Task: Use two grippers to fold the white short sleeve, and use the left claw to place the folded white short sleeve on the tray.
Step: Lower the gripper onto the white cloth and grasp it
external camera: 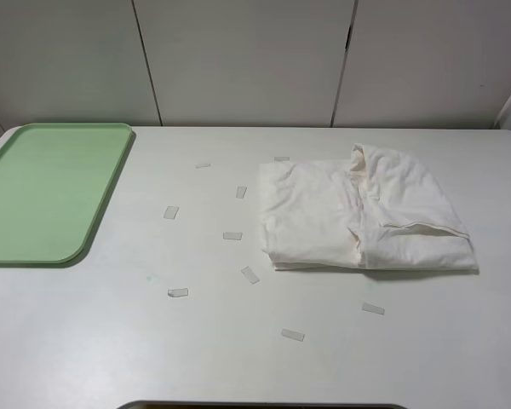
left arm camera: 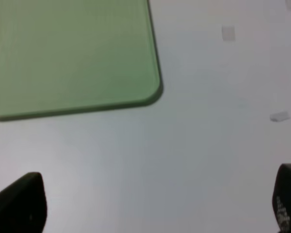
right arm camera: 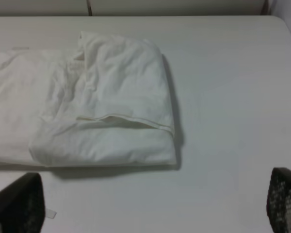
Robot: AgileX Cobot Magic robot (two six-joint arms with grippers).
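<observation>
On the table (external camera: 85, 341), the white short sleeve (external camera: 358, 217) lies folded right of centre, well apart from the tray (external camera: 34, 192) at the left edge. The left gripper (left arm camera: 153, 204) and right gripper (right arm camera: 150, 204) hang released, jaws wide. Tape strips (external camera: 232, 236) lie between.

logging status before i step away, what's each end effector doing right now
Left end effector: open, holding nothing, above bare table beside the tray.
Right end effector: open, holding nothing, short of the white short sleeve.
</observation>
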